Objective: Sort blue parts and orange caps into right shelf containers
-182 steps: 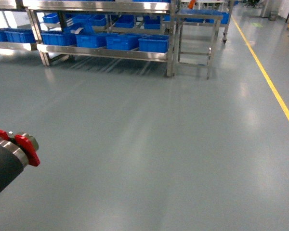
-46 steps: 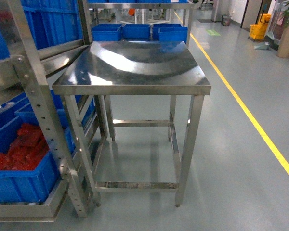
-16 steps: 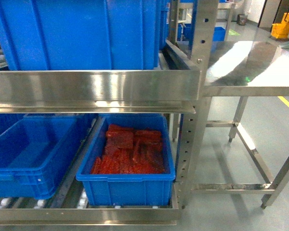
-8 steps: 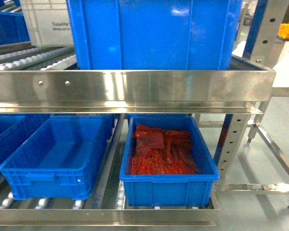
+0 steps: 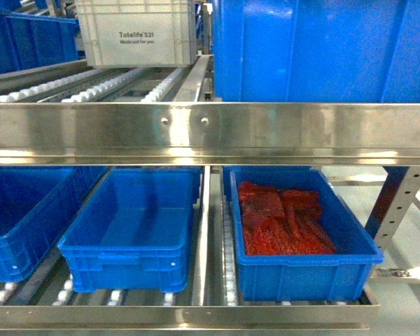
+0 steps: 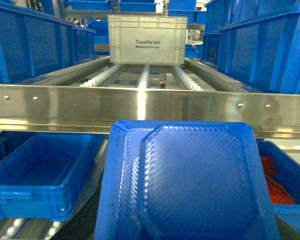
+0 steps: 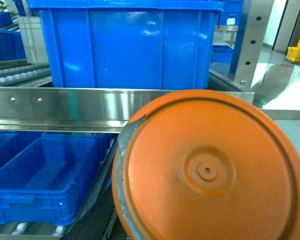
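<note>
Okay, this is what I see from my screens.

Shelf: I face a shiny metal shelf rack [image 5: 210,133] with roller tracks on two levels.

Bottom level: three blue crates sit side by side. The middle crate [image 5: 129,234] has nothing showing inside it. The right crate [image 5: 301,238] holds a heap of red-orange pieces [image 5: 280,224]. The left crate [image 5: 21,217] is cut off by the edge of my head view.

Top level: a big blue crate [image 5: 322,49] stands on the right. A pale grey box [image 5: 136,31] with "Totelife" printed on it sits farther back on the rollers.

Blue part: a flat blue part [image 6: 187,185] with cut corners fills the low half of my left wrist view. It is in front of the shelf rail.

Orange cap: a round orange cap [image 7: 210,172] fills much of my right wrist view, also in front of the rail.

Left gripper: it is clenched on the blue part.

Right gripper: same, it is clenched on the orange cap.
</note>
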{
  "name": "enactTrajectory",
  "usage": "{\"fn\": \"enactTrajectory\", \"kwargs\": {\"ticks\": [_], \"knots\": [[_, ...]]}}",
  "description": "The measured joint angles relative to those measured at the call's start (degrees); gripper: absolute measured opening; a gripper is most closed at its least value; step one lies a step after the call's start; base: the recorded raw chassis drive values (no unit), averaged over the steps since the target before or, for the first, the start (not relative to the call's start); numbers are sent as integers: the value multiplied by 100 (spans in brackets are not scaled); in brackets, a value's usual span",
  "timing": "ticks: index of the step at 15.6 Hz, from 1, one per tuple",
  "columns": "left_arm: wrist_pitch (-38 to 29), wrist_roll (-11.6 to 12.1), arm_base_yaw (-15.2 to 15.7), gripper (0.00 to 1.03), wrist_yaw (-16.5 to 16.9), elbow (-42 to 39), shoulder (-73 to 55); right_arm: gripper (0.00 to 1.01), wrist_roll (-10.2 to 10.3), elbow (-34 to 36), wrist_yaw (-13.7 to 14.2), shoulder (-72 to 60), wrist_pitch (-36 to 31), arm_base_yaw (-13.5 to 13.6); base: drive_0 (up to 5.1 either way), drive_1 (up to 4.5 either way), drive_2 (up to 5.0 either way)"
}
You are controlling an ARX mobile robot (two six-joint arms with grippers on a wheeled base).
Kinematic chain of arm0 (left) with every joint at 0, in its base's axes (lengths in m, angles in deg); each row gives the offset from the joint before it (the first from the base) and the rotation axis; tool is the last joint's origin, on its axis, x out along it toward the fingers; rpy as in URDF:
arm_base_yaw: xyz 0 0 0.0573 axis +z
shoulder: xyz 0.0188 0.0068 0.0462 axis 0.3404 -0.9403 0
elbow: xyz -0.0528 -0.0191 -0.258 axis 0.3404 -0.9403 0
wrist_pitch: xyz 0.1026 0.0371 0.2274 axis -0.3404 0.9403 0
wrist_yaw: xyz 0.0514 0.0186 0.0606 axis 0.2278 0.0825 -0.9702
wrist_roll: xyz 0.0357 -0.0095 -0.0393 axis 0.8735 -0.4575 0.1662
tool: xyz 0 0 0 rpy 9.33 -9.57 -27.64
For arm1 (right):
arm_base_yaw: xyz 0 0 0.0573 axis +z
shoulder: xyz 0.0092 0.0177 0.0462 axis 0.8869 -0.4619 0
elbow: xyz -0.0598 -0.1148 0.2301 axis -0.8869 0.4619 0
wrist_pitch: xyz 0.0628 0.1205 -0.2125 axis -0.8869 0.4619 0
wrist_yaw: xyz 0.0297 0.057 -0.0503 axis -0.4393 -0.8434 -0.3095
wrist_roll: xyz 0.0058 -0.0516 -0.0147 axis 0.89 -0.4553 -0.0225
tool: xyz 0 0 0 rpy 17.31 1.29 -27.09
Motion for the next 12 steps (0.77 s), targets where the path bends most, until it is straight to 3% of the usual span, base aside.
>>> {"fn": "enactTrajectory", "kwargs": {"ticks": [12], "knots": [[0, 0, 0, 41, 2, 0, 0, 44, 0, 0, 0, 0, -2, 0, -495, 251, 251]]}}
